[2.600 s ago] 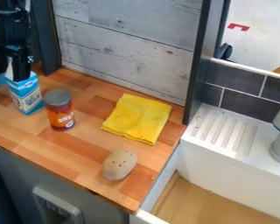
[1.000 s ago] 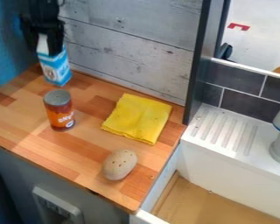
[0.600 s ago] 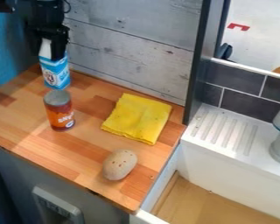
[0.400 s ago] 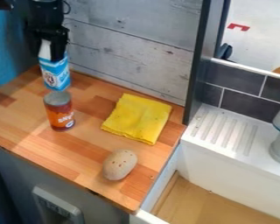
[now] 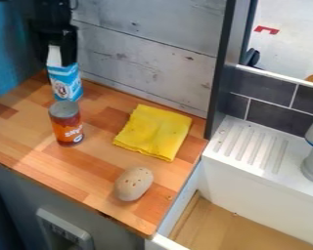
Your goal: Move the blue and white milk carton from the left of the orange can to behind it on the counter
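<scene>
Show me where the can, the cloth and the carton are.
Can (image 5: 67, 128): camera view, on the orange label around its side.
Cloth (image 5: 154, 132): camera view, on the middle of its yellow top.
Carton (image 5: 66, 85): camera view, on its blue and white side.

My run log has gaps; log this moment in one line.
Gripper: holds carton by top | can: upright, in front of carton | yellow cloth: on counter | pitted oval: near counter edge
</scene>
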Motion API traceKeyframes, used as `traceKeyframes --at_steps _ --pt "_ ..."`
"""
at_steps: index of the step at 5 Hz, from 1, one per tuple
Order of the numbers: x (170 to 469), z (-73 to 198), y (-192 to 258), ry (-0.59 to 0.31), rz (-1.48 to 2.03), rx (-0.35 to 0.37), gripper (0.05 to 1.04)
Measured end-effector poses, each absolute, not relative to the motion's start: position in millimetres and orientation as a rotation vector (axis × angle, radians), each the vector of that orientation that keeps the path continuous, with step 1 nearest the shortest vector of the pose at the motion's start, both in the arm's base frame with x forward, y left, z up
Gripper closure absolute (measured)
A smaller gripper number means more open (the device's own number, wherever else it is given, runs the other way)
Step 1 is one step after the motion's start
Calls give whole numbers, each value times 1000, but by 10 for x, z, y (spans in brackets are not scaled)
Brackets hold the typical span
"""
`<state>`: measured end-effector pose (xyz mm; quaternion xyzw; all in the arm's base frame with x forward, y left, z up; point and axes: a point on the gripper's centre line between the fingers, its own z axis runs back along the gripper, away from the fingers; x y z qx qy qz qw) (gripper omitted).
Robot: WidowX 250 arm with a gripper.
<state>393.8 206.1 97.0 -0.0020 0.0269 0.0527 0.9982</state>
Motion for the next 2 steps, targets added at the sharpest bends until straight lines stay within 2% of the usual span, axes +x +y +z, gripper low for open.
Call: traceKeyframes --at_steps 1,2 --pt "3886 1201 2084 -14 112 20 75" --pt "3698 1262 2041 -20 123 57 75"
